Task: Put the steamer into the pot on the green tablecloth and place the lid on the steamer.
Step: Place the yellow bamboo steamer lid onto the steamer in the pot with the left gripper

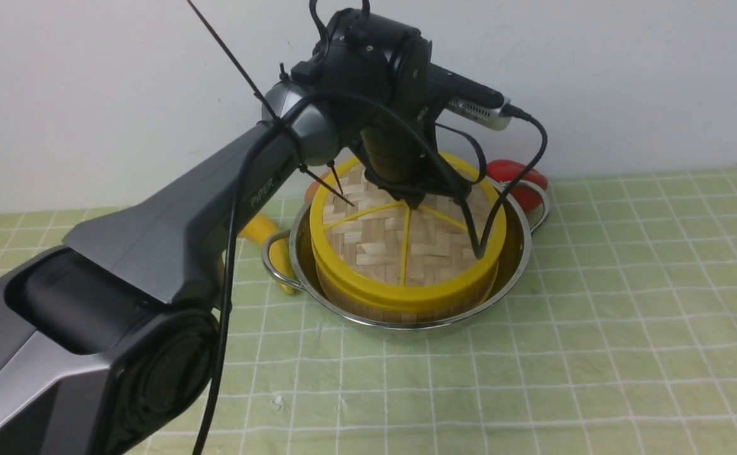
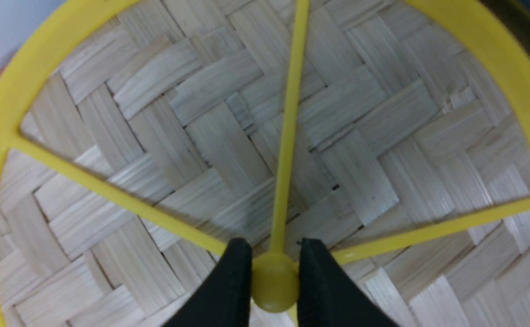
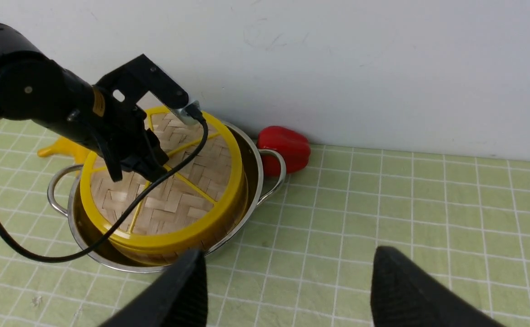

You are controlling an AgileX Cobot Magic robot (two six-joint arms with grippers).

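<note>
On the far left, a yellow toy (image 1: 258,230) lies on the green tablecloth (image 1: 596,316) just behind the pot's near handle. The left arm reaches over it to the middle of the scene. There the pot (image 1: 520,253) stands on the cloth with the steamer (image 1: 400,309) inside it, only a strip of its bamboo wall showing. The lid (image 1: 406,246) lies on top of the steamer, its yellow rim overlapping the basket's edge. Whether it sits flat along the far side I cannot tell. The left gripper (image 2: 274,245) is down on the lid's centre, its two black fingers (image 2: 240,272) closed against either side of the small round knob (image 2: 274,286) where the spokes meet. The lid looks light and stiff, woven strips in a hard rim. The knob is the natural hold, but it is smooth and rounded, so the disc could swivel or slip in a loose pinch. The thick rim would be the steadier alternative. A red toy (image 1: 514,174) sits behind the pot's far handle, by the wall. To the right, the right gripper (image 3: 288,254) hangs over bare cloth, well apart from the pot, jaws spread wide and holding nothing.
</note>
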